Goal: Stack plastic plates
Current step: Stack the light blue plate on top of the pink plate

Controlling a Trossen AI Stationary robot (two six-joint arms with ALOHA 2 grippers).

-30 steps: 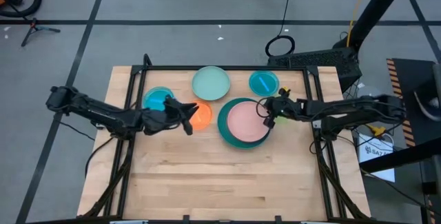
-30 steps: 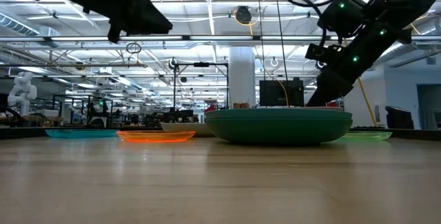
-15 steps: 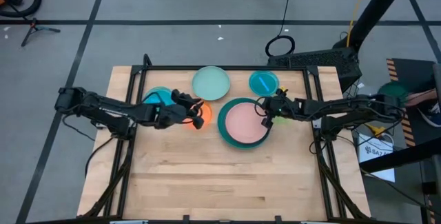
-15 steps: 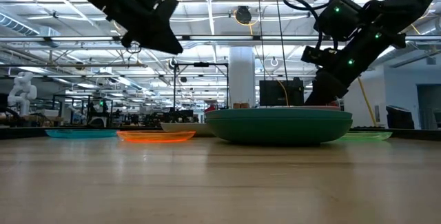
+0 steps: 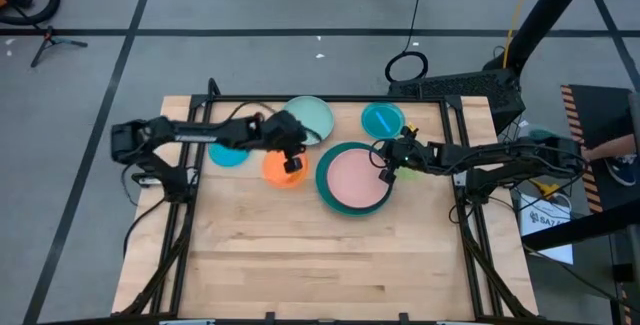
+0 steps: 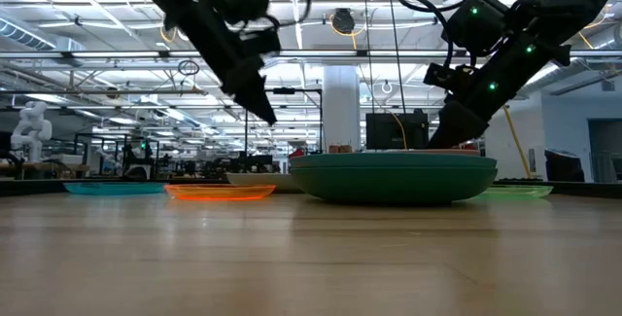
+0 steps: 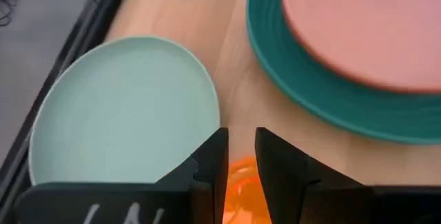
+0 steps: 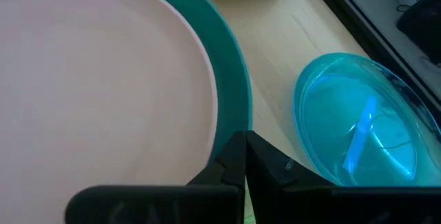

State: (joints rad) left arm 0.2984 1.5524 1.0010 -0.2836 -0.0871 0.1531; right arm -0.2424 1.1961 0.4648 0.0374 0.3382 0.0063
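Left tool [image 5: 291, 158]: positioned above the small round orange plastic plate [image 5: 282, 170], between the medium pale mint round plastic plate [image 7: 124, 107] and the large teal round plastic plate [image 5: 333, 196]. In the left wrist view its two fingers [image 7: 210, 165] stand close together with a narrow gap, holding nothing; the orange plate shows just beneath them. In the low view the tool hangs clear above the desk [image 5: 300, 265], not yet in contact with the plate.

Right tool [image 5: 388, 160]: located at the right rim of the teal plate, which carries the medium pink round plastic plate [image 5: 355, 180]. Its fingers appear closed together with nothing between them. One small translucent blue round plastic plate [image 8: 355, 131] lies just beside it on the desk; a second blue plate [image 5: 228, 150] lies under the left arm. A sliver of lime plate [image 6: 520, 192] shows behind the right tool.

Assessment: the step in hand appears to be the left tool picking up the mint plate. Recommended practice: widen the fingers before descent, lower onto the plate's near rim rather than its centre, and pinch the rim with one finger under the lip. The plate is shallow and likely to slide; a slow approach is advised. Lift level, keeping clear of the orange plate's edge.
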